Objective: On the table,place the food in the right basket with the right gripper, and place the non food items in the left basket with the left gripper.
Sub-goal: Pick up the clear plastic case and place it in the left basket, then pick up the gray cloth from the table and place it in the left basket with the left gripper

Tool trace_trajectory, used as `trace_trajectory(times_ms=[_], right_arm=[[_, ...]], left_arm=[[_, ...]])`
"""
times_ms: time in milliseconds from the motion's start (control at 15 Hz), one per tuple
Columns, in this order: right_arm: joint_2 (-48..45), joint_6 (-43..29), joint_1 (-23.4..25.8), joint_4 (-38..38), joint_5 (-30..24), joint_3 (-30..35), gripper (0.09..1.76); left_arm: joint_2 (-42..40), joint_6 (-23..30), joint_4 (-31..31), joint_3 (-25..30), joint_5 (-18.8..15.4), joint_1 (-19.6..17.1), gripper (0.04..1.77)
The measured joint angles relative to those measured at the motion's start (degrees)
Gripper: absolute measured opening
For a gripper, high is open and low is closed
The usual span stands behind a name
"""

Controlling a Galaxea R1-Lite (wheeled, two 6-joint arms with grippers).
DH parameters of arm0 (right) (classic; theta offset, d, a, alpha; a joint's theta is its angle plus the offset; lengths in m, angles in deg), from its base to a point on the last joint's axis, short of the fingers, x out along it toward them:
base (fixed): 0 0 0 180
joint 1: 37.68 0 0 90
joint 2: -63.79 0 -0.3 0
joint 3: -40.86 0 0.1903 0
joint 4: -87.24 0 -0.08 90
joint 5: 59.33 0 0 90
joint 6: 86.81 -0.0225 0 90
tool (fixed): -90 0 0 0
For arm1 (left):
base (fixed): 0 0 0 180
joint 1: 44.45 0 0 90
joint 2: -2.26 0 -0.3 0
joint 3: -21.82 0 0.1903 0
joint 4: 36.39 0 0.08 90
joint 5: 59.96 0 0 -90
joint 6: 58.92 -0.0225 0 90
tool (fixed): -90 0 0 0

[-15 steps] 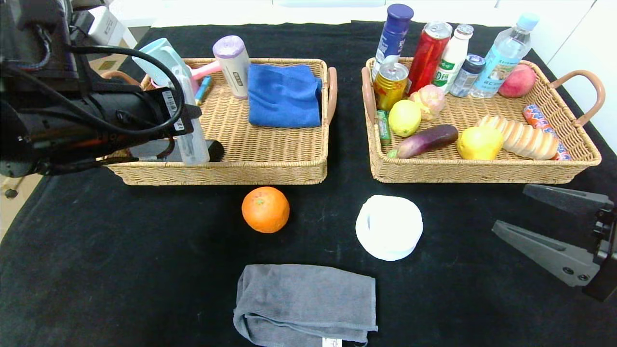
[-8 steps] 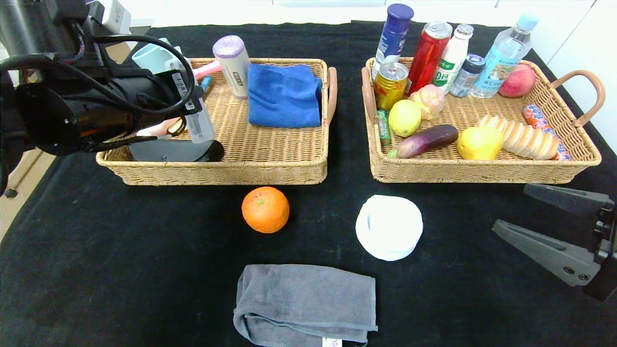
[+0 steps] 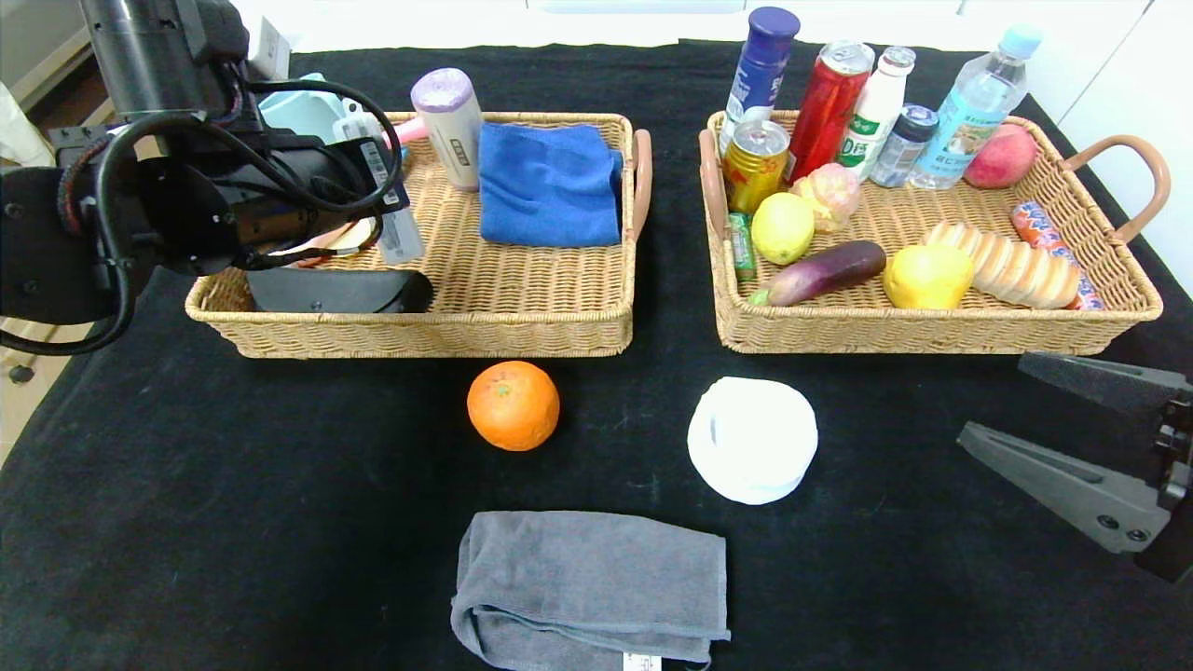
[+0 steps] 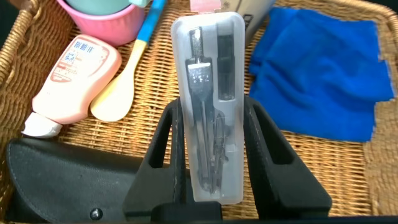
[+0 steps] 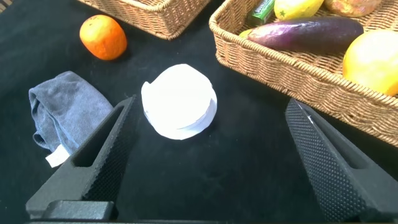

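My left gripper [image 4: 213, 106] is shut on the slim clear case of metal tools [image 4: 211, 106], held above the left basket [image 3: 429, 334]; in the head view the case [image 3: 399, 228] pokes out past the black arm. On the black table [image 3: 233, 485] lie the orange [image 3: 514, 405], the white roll [image 3: 752, 452] and the folded grey towel [image 3: 589, 589]. The yellow pear [image 3: 927, 276] and the bread loaf [image 3: 1016, 266] rest in the right basket [image 3: 932, 335]. My right gripper [image 3: 993, 399] hangs open and empty at the table's right, in front of that basket, with the roll [image 5: 179, 99] ahead of it.
The left basket also holds a blue cloth [image 3: 550, 184], a black pouch [image 3: 340, 291], a pink tube [image 4: 71, 78] and a wooden spoon [image 4: 115, 93]. Bottles and cans [image 3: 825, 102], a lemon [image 3: 783, 228], an eggplant [image 3: 825, 270] and a peach [image 3: 1002, 157] crowd the right basket.
My left arm has moved level over the left basket, carrying the case with it. The right gripper has barely moved.
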Motion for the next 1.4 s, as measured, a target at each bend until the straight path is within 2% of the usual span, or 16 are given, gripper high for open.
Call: trace_trajectory(times_ms=[133, 400, 667, 1067, 1267, 1400], right_arm=[[-0.2, 0.0, 0.0, 0.0, 0.0, 0.0, 1.71], [-0.4, 0.0, -0.1, 0.0, -0.1, 0.1, 1.71], [-0.4, 0.0, 0.0, 0.1, -0.1, 0.1, 1.71], [-0.3, 0.0, 0.0, 0.1, -0.1, 0.1, 1.71], [-0.4, 0.0, 0.0, 0.1, -0.1, 0.1, 1.71], [-0.5, 0.0, 0.0, 0.2, 0.0, 0.1, 1.71]], left_arm=[[1.0, 0.0, 0.0, -0.5, 0.0, -0.2, 0.68], [1.9, 0.0, -0.1, -0.7, 0.0, -0.3, 1.1], [2.2, -0.1, 0.0, -0.4, 0.0, -0.4, 1.35], [1.1, -0.3, 0.9, 1.1, 0.2, 0.0, 1.54], [-1.7, -0.8, 4.9, 3.7, 0.7, 1.9, 1.59], [-5.0, -0.9, 9.5, 6.1, 0.4, 4.8, 1.62]])
